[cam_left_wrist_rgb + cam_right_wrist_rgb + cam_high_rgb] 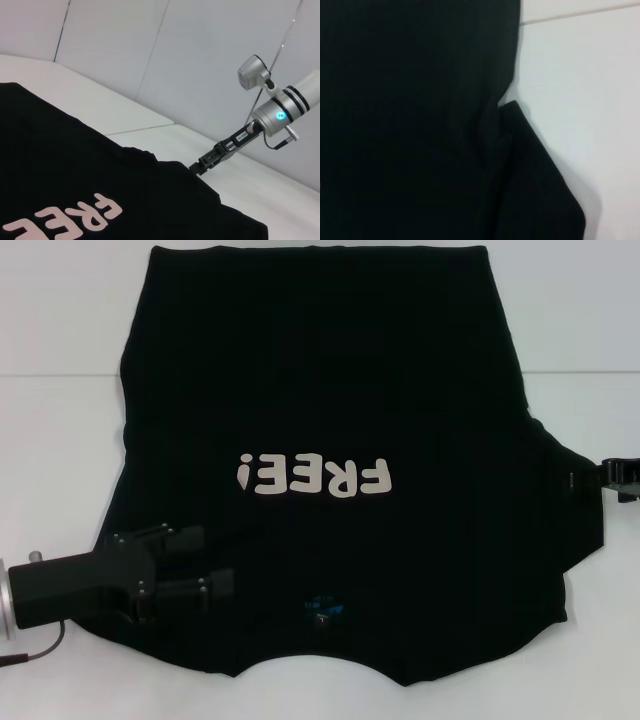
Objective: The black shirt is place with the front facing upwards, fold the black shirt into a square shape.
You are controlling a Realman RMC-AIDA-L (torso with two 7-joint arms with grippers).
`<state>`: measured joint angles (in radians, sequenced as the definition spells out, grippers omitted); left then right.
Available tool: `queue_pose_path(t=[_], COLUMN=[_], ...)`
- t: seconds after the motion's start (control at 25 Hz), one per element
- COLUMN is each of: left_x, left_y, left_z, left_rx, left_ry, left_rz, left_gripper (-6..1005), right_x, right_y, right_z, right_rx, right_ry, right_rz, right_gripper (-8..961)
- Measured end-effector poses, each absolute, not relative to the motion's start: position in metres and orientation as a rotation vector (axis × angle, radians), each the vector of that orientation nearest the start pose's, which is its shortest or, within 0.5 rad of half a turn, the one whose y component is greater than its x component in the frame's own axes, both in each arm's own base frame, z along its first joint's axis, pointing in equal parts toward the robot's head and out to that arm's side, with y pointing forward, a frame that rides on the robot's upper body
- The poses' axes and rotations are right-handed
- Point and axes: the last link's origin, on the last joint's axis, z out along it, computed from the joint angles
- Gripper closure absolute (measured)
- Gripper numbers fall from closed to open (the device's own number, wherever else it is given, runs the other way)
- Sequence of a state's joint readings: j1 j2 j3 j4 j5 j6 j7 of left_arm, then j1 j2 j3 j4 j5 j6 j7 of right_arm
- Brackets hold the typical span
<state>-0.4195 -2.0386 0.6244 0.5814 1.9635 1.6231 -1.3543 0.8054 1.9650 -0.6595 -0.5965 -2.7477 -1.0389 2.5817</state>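
- Black cotton, the black shirt (330, 420) lies flat and face up on the white table (60, 440), filling most of the head view; its collar end is nearest the robot at 6 o'clock and its hem is far off at 12 o'clock, so the long axis runs straight away from the robot
- Off-white "FREE!" print (315, 475) sits mid-chest and reads upside down from the robot's side; the small blue neck label (322, 605) shows just below it, near the collar
- At about 8 o'clock the left gripper (205, 562) rests over the shirt's left shoulder and sleeve region, fingers pointing toward 3 o'clock; the jaws stand apart, with no cloth seen between them
- At 3 o'clock the right gripper (612, 475) meets the tip of the right sleeve at the shirt's edge; I cannot tell whether its jaws are apart or closed on cloth
- My judgement: each arm is nearest its own sleeve, so the coming fold turns on bringing a sleeve inward across the long axis toward the print
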Motion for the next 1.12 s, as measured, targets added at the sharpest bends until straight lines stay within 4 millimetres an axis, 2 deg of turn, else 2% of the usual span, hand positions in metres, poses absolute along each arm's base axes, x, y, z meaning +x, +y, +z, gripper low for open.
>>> queue_pose_path(t=[0.68,1.12], left_x=[-0.303,-0.303], left_y=[0.293,0.292], left_z=[0.012,0.012], left_rx=[-2.624,-2.625], left_ry=[-0.799,-0.802], left_rz=[-0.793,-0.797], left_gripper=[127,127], right_x=[0.3,0.297], right_y=[0.428,0.429], right_z=[0.031,0.032], right_rx=[-1.957,-1.967], right_ry=[1.581,1.576], right_rz=[-0.034,-0.028], right_gripper=[83,85])
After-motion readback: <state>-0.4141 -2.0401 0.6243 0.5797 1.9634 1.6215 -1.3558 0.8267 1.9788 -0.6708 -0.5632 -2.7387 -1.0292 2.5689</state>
